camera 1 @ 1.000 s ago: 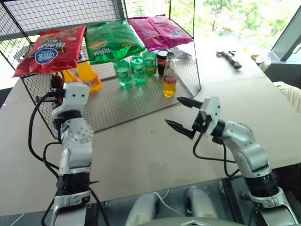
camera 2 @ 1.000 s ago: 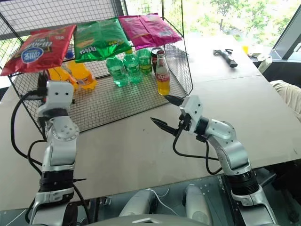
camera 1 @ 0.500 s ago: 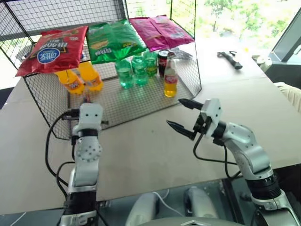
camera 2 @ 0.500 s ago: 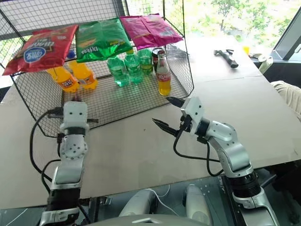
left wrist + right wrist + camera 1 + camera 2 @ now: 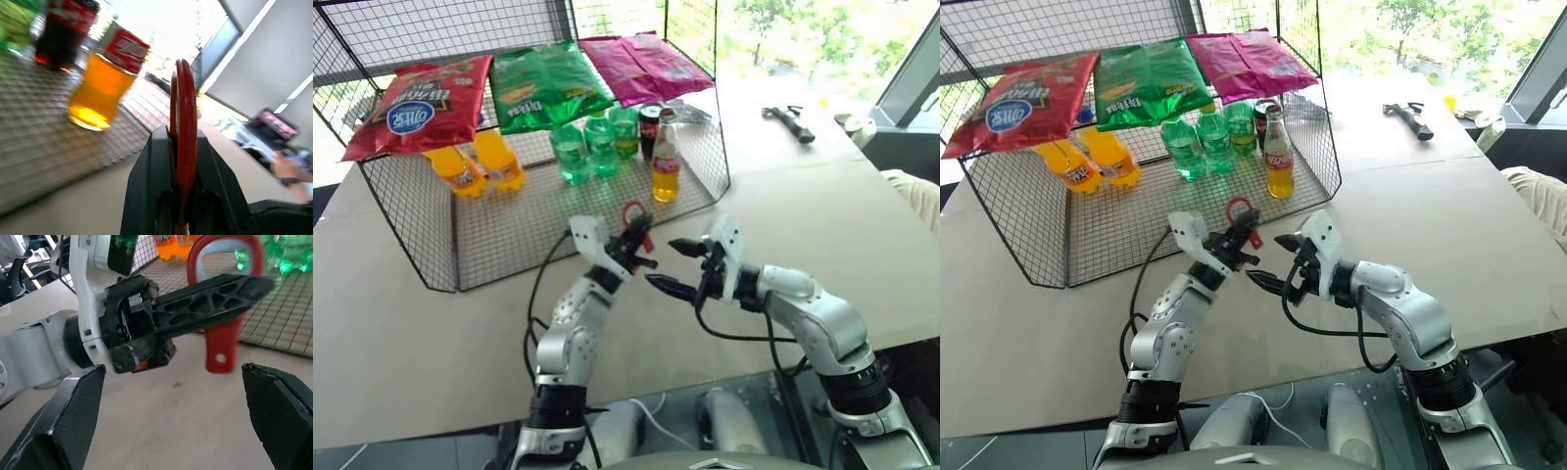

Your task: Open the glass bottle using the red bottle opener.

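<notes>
Flat red loop-ended bottle opener [image 5: 634, 219] clamped in left gripper [image 5: 636, 242] at table centre; right gripper [image 5: 674, 266] spread empty just beside, at its three o'clock; small clear glass bottle [image 5: 666, 160] capped, ungrasped at twelve o'clock; opening not begun.

Silver-grey jointed arms with round screw-studded housings, white wrist blocks, looping black cables. Left claw [image 5: 636, 245] and right claw [image 5: 674, 264] each with two black, ribbed, tapering fingers [image 5: 210, 289].
</notes>
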`<state>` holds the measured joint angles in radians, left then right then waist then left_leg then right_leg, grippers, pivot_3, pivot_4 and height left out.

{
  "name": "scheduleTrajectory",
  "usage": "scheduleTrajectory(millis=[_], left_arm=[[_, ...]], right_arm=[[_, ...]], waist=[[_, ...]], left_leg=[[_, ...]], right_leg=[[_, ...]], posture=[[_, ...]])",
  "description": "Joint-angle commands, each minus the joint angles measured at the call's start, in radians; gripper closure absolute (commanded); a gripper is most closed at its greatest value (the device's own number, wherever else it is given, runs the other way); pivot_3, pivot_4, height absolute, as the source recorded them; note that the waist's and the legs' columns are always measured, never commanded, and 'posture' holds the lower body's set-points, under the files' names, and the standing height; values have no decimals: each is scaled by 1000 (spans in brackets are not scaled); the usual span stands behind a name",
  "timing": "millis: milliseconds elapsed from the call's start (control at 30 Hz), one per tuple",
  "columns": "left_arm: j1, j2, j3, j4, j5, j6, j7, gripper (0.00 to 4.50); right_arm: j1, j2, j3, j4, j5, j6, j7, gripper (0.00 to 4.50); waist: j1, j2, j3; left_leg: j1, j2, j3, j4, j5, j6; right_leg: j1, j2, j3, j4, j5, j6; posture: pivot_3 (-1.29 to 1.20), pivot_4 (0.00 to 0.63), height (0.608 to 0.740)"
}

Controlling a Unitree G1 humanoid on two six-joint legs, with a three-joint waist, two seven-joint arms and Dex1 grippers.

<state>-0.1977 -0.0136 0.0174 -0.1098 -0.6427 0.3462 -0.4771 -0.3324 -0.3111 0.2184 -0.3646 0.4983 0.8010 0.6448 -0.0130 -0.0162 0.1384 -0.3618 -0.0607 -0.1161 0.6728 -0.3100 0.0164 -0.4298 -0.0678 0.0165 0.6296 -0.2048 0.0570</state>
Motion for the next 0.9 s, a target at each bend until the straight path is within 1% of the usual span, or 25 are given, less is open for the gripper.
scheduleTrajectory(millis=[33,200,267,367,433,500,567,667,900], left_arm=[[-20,2,-1,-53,-217,170,-110,4476],[-28,31,20,-64,-379,319,-185,4476],[-33,39,36,-63,-435,361,-200,4476],[-33,64,35,-61,-464,404,-220,4476],[-30,82,30,-61,-481,432,-243,4476],[-22,110,18,-63,-481,452,-279,4476],[-11,135,5,-64,-465,456,-312,4476],[-2,157,-6,-60,-441,445,-345,4476],[-14,178,-10,-30,-371,396,-391,4476]], right_arm=[[-22,1,-16,-59,96,159,-18,0],[-26,-12,-59,-101,204,300,-14,0],[-30,-15,-71,-106,229,325,-20,0],[-37,-28,-78,-100,247,342,-25,0],[-43,-31,-106,-96,295,375,-18,0],[-44,-64,-132,-103,346,417,11,0],[-41,-111,-145,-104,374,440,38,0],[-48,-151,-161,-95,400,450,52,0],[-82,-167,-185,-86,466,479,46,0]], waist=[[-1,0,0],[2,0,0],[1,0,0],[1,0,0],[1,0,0],[1,0,0],[2,0,0],[1,0,0],[2,0,0]], left_leg=[[0,0,0,0,0,0],[0,0,0,1,0,0],[0,0,0,1,0,0],[0,0,0,1,0,0],[0,0,0,1,0,0],[0,0,0,1,0,0],[0,0,0,1,0,0],[0,0,0,1,0,0],[0,0,1,1,0,0]], right_leg=[[0,1,1,0,0,0],[1,1,0,0,0,0],[1,1,0,0,0,0],[1,1,0,0,0,0],[1,2,0,0,0,0],[1,2,0,0,0,0],[1,2,0,-1,0,0],[1,2,0,-1,0,0],[1,2,1,-1,0,0]], posture=[[0,150,740],[0,150,740],[0,150,740],[0,150,740],[0,150,740],[0,150,740],[0,150,740],[0,150,740],[0,150,740]])
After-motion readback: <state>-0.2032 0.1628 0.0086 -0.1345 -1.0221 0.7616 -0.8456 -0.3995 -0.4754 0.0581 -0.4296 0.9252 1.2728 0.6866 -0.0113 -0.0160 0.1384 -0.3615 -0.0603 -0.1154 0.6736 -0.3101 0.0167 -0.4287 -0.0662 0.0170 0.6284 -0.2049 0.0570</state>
